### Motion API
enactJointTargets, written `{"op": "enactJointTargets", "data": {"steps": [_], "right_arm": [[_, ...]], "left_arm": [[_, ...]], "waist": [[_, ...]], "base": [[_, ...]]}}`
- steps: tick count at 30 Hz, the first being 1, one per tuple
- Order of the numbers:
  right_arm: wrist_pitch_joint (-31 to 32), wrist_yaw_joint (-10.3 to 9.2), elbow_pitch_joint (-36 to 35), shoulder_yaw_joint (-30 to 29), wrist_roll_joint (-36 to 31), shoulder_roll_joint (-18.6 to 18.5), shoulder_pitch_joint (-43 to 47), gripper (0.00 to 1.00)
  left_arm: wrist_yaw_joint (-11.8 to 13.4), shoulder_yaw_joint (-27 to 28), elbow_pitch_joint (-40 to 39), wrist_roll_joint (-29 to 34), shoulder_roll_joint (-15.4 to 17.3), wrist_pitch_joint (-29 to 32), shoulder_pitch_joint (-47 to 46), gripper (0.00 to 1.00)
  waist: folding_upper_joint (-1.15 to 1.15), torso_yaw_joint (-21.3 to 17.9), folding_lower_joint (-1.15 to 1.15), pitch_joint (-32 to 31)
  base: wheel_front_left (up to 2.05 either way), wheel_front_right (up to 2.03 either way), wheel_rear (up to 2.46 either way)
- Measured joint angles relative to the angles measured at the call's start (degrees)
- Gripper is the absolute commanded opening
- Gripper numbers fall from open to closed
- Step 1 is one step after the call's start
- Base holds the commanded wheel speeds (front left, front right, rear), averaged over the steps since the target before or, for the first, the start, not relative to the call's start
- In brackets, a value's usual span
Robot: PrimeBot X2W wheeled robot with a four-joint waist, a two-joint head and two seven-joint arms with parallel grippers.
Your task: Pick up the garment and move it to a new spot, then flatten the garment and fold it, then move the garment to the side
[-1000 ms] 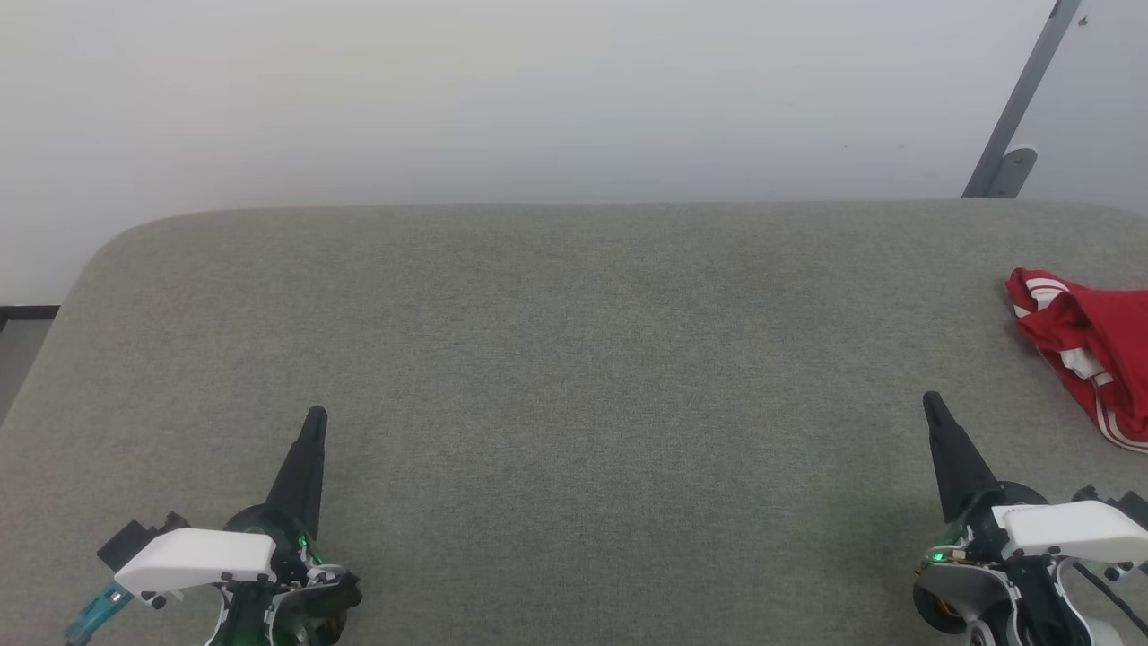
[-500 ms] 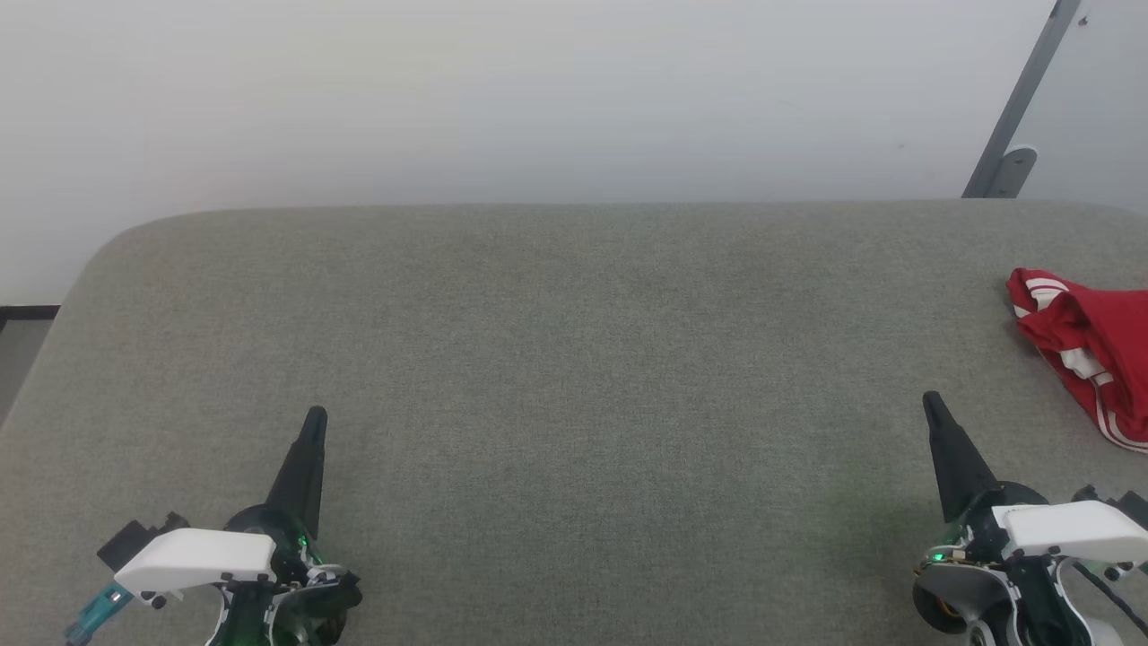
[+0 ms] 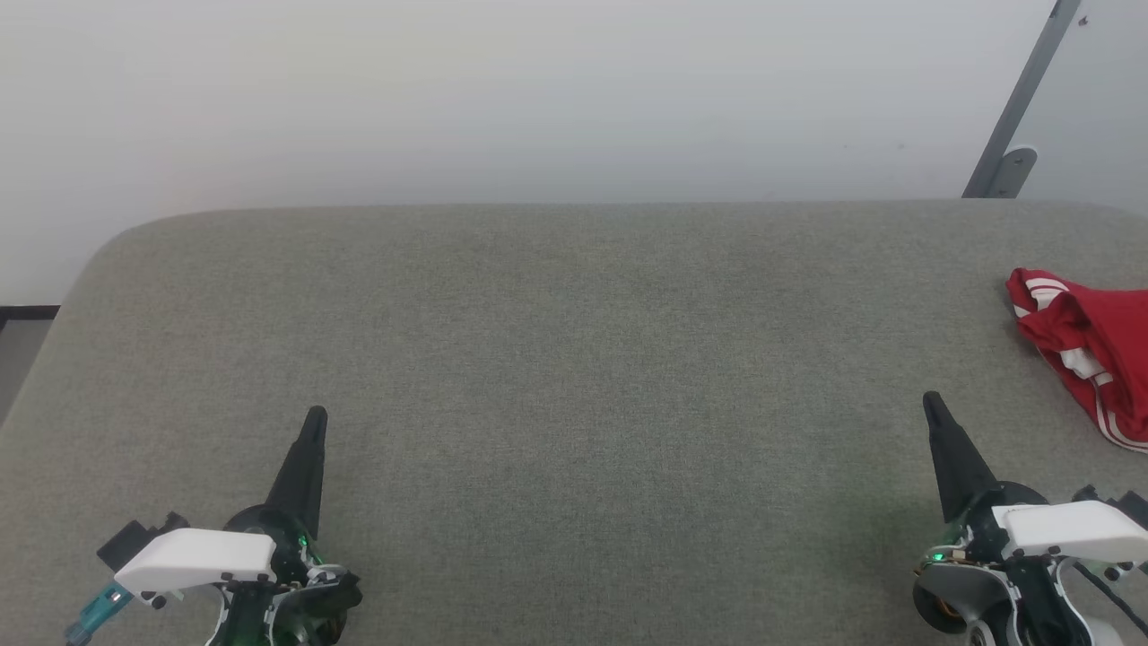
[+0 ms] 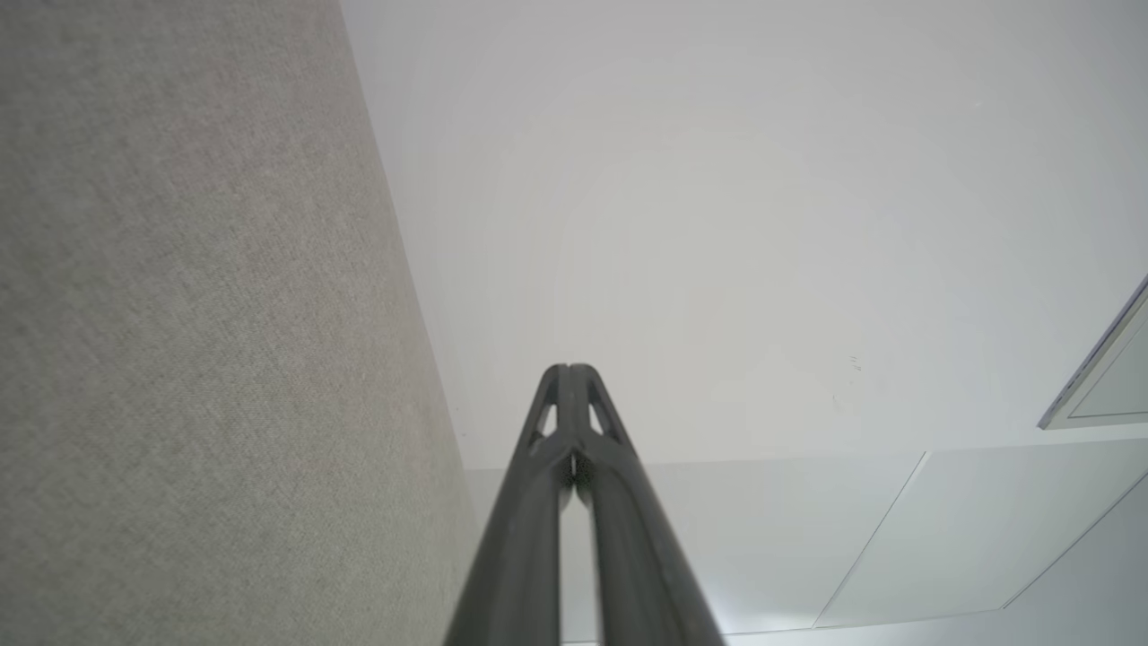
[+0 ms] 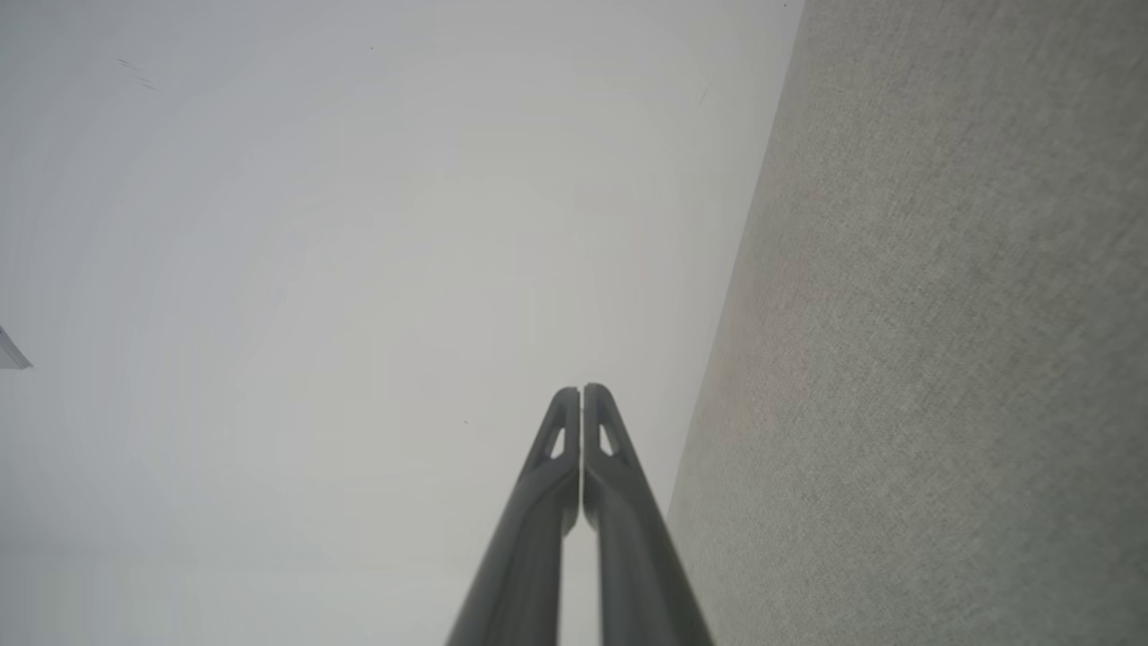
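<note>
Grey fabric table (image 3: pixel 556 359) meets a plain white wall (image 3: pixel 538 90).

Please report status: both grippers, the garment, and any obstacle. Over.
Left gripper shut, empty; right gripper shut, empty. Red jersey bunched on the grey surface, right of right gripper, untouched. No obstacle seen between.
</note>
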Motion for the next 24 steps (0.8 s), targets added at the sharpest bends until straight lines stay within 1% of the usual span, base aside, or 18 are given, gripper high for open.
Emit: {"op": "enactJointTargets", "data": {"steps": [24], "right_arm": [[0.0,0.0,0.0,0.0,0.0,0.0,0.0,0.0]], "left_arm": [[0.0,-0.01,0.0,0.0,0.0,0.0,0.0,0.0]], "waist": [[0.0,0.0,0.0,0.0]], "base": [[0.0,0.0,0.0]]}}
